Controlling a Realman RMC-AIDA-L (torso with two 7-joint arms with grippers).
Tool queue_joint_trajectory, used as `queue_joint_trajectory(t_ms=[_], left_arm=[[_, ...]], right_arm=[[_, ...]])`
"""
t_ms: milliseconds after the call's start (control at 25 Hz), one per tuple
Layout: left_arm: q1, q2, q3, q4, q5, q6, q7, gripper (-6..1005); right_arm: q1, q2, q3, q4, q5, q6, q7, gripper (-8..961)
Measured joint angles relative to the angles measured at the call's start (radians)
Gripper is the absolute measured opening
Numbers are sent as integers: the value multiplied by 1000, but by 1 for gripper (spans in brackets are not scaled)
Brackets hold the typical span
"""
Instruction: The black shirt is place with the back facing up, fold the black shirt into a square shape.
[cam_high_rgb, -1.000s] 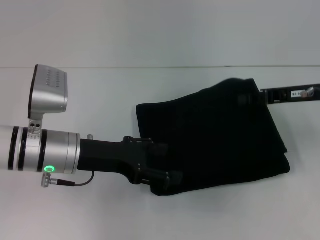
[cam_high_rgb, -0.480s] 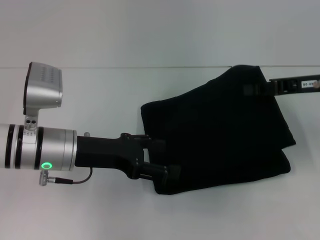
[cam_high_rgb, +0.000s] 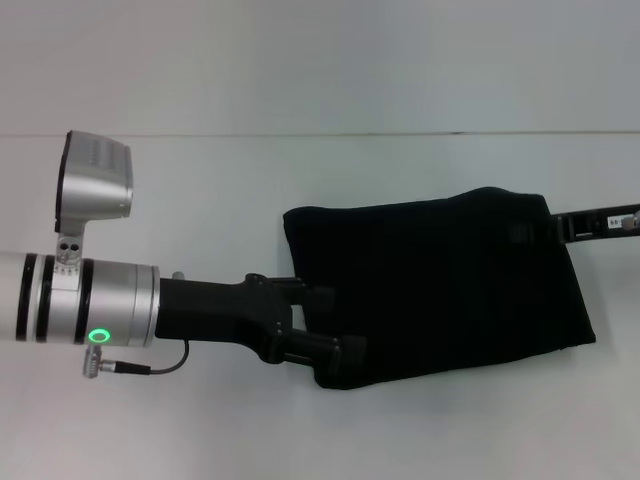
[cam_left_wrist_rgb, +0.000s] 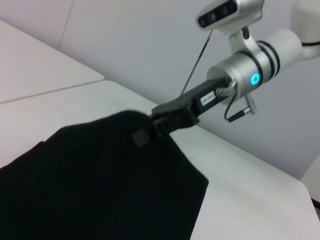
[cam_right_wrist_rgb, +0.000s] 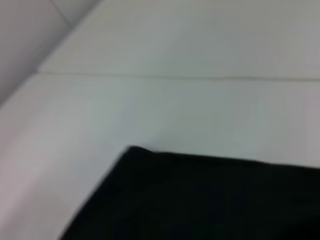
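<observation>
Nearest in the head view, the left arm's silver cylinder with its green ring light fills the lower left of the frame, and its black left pincer (cam_high_rgb: 335, 362) reaches rightward, open over the near left corner of the black shirt (cam_high_rgb: 440, 285). The shirt lies as a folded dark slab across the centre and right of the frame on the white tabletop (cam_high_rgb: 250, 190), its left edge fairly straight, its lower edge running up toward the right. Beyond it, at the right edge of the frame, the slim right pincer (cam_high_rgb: 545, 232) comes in from the side and is closed on the shirt's far right corner, which sits slightly raised. The left wrist view shows that same hold from the other side: the right pincer (cam_left_wrist_rgb: 155, 125) pinching a peak of black shirt (cam_left_wrist_rgb: 100, 185), the cloth draping down from it onto the tabletop (cam_left_wrist_rgb: 240, 180). The right wrist view shows only a shirt corner (cam_right_wrist_rgb: 200, 195) on the pale tabletop (cam_right_wrist_rgb: 175, 100).
</observation>
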Motion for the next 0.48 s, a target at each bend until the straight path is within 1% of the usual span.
queue_joint_trajectory(t_ms=[160, 280, 400, 480], left_arm=[[0, -6, -1, -6, 0, -14, -9, 836], [1, -13, -12, -12, -7, -59, -11, 832], [-3, -22, -31, -13, -11, -156, -31, 828], [-15, -24, -41, -14, -12, -242, -77, 826]], right_arm=[[0, 0, -7, 30, -23, 53, -4, 112], [-2, 0, -8, 47, -25, 90, 0, 126], [-4, 0, -8, 53, -26, 101, 8, 139], [-4, 1, -6, 53, -25, 101, 9, 149]])
